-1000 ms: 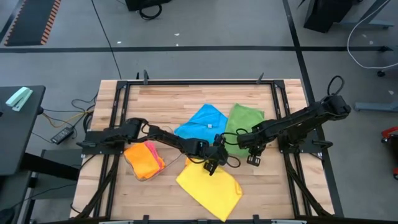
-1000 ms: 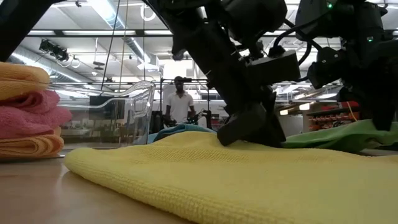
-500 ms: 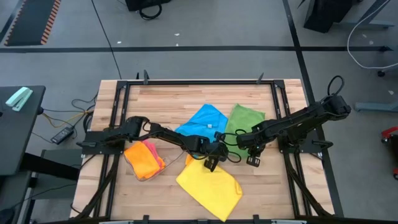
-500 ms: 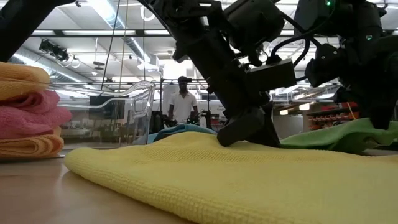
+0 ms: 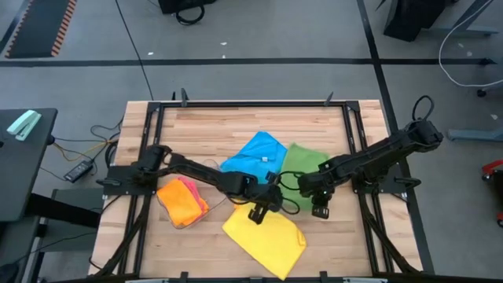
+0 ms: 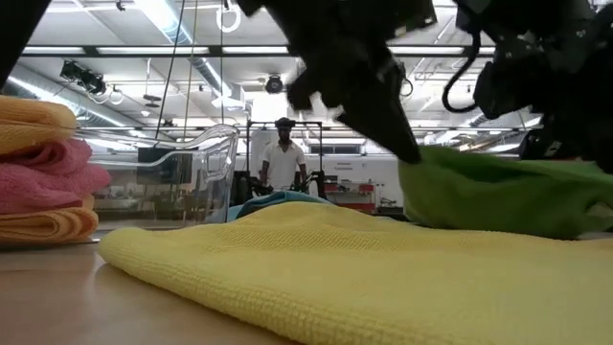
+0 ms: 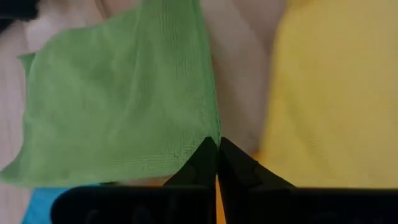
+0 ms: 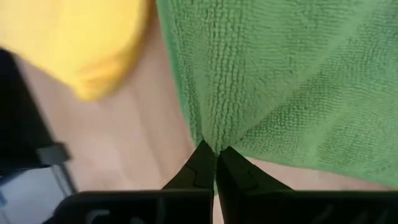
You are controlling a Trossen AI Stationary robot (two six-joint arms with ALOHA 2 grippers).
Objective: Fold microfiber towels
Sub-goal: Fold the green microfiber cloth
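While a person (image 6: 281,158) stands in the hall behind, both closed hands, left hand (image 5: 257,214) and right hand (image 5: 317,206), pinch the green towel (image 5: 302,167) at mid-frame on the wooden surface (image 5: 204,126).

The tabletop (image 5: 212,126) is light butcher-block wood sitting inside a black metal frame (image 5: 251,103), parked on a grey concrete floor (image 5: 259,31) with dark lines running across it. There's an orange-and-black striped mat (image 5: 59,22) in the far corner and loose cables (image 5: 98,137) trailing off the side, next to a dark side table (image 5: 20,157) with a pale green thing (image 5: 23,124) on it. From table height the place looks like a big open workshop: long ceiling light strips (image 6: 144,50), exposed ducts (image 6: 206,72), a clear plastic tray (image 6: 192,168) and a person (image 6: 282,158) in a white shirt standing way back.
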